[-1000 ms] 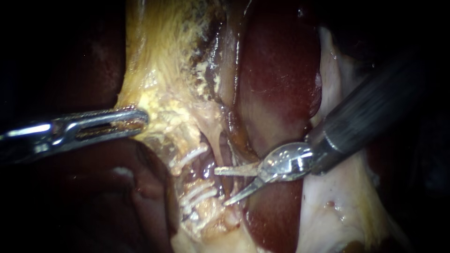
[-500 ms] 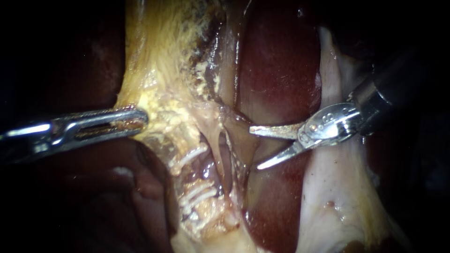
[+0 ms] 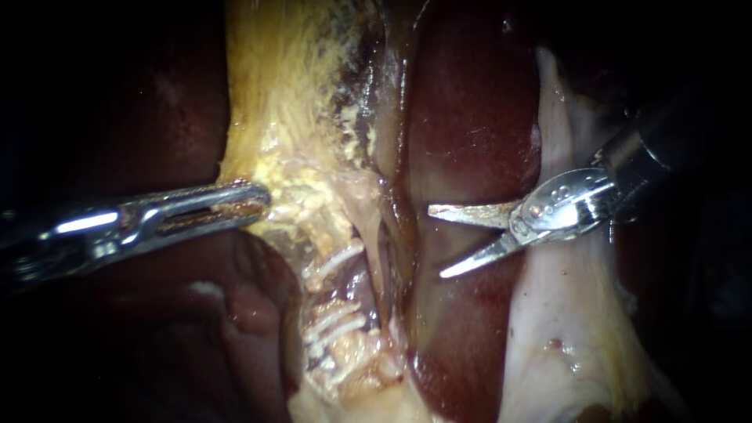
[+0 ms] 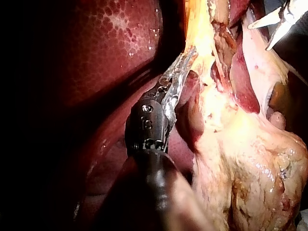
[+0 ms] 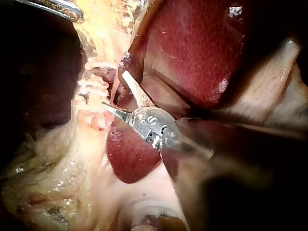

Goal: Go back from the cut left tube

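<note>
Endoscope view: the cut left tube (image 3: 325,274) sits low in the middle of the field, in the yellow fatty tissue (image 3: 266,102). White clips (image 3: 335,260) cross it above and below a dark gap. I cannot make out the cut ends themselves.

Right instrument (image 3: 439,241): two thin blades, spread apart, nothing between them. They hang over the liver (image 3: 470,117), clear of the tube and its clips, tips pointing toward it.

Left instrument (image 3: 235,205): jaws lie together, clamped on the edge of the yellow fatty tissue just beside the upper clip and drawing it sideways. The left wrist view shows the same grip (image 4: 177,72).

Handling, my judgement: the tube is thin, soft, wet and light, and it will tear or shed a clip if tugged. This step needs no hold on it. If one is ever needed, take the fat beside it, never the clipped stumps.

Surface: the liver is smooth, glistening and easily scored by an open blade tip. Pale tissue (image 3: 564,329) lies under the right shaft.

Room: free space shows along the right shaft toward the upper right. The clips are the near hazard in the right wrist view (image 5: 91,84).
</note>
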Controlling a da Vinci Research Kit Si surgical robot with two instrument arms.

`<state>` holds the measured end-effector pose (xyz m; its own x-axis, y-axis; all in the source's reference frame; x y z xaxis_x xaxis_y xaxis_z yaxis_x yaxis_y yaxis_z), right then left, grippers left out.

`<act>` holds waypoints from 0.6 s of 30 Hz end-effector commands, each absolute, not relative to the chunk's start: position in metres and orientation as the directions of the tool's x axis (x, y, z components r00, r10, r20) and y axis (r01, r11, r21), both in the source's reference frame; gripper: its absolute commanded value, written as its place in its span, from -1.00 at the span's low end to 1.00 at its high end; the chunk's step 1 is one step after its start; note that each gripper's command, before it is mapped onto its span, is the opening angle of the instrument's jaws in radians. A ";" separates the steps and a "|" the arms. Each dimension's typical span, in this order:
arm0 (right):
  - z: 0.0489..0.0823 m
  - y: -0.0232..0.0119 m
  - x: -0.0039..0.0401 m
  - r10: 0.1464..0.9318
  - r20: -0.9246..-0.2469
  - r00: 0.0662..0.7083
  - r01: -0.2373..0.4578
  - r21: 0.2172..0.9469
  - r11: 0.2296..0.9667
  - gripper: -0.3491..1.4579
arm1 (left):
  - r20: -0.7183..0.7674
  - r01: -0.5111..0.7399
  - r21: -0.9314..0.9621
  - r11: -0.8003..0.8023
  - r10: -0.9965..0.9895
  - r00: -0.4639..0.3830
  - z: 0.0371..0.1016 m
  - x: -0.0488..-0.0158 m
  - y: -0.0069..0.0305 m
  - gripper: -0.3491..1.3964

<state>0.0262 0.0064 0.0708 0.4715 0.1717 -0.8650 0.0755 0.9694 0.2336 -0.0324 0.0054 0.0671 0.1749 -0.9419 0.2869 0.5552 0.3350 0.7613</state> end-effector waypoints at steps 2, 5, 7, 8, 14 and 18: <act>0.0707 0.0065 0.0261 0.173 -0.865 0.470 0.075 0.234 0.969 0.97 | 0.285 0.551 0.764 0.336 -0.942 0.180 0.0675 -0.0329 0.0054 -1.00; 0.0706 0.0066 0.0259 0.169 -0.868 0.467 0.077 0.230 0.970 0.97 | 0.283 0.550 0.766 0.334 -0.942 0.180 0.0678 -0.0339 0.0057 -1.00; 0.0704 0.0066 0.0259 0.170 -0.868 0.467 0.077 0.231 0.970 0.97 | 0.281 0.547 0.768 0.333 -0.943 0.180 0.0679 -0.0347 0.0057 -1.00; 0.0704 0.0067 0.0258 0.170 -0.868 0.467 0.077 0.231 0.970 0.97 | 0.280 0.546 0.769 0.333 -0.943 0.181 0.0679 -0.0349 0.0058 -1.00; 0.0698 0.0070 0.0256 0.169 -0.871 0.461 0.080 0.230 0.970 0.97 | 0.277 0.542 0.772 0.332 -0.943 0.183 0.0679 -0.0358 0.0059 -1.00; 0.0697 0.0071 0.0254 0.170 -0.872 0.458 0.079 0.231 0.970 0.97 | 0.277 0.542 0.772 0.331 -0.943 0.183 0.0680 -0.0361 0.0060 -1.00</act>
<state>0.0254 0.0071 0.0697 0.4588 0.1701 -0.8721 0.0783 0.9699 0.2304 -0.0362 0.0060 0.0680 0.1831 -0.9435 0.2761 0.5413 0.3312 0.7729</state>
